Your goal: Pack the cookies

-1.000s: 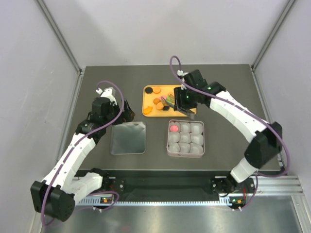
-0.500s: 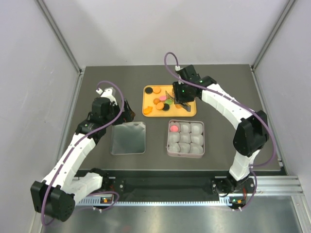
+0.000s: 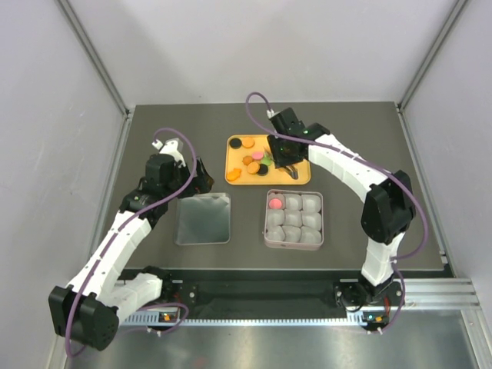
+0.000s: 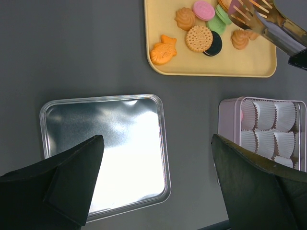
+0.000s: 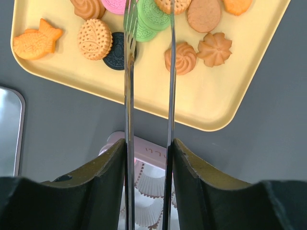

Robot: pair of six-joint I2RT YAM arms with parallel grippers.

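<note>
Looking down the right wrist camera, I see the right gripper [image 5: 148,148] clamped on the tongs [image 5: 128,96], its fingers pressing the two blades from either side. The blades stand apart and run near to far, their tips pointing far over the tray [image 5: 211,100]. A green cookie [image 5: 156,17] lies flat between the tips. It is round, so it has no long axis. I cannot tell whether the blades touch it.

The left blade crosses the right edge of a black cookie [image 5: 115,57], and a swirl cookie [image 5: 178,58] sits just right of the right blade. The other cookies [image 5: 96,38] crowd the far half of the tray. A fish cookie [image 5: 36,40] lies at the near-left corner, its long axis roughly left to right.

Near the tray sits the tin [image 4: 225,134] of paper cups, with a pink cookie [image 3: 275,203] in its far-left cup. Left of the tin lies the lid [image 4: 110,143], and over it hangs the left gripper [image 4: 157,136], fingers wide apart and holding nothing.
</note>
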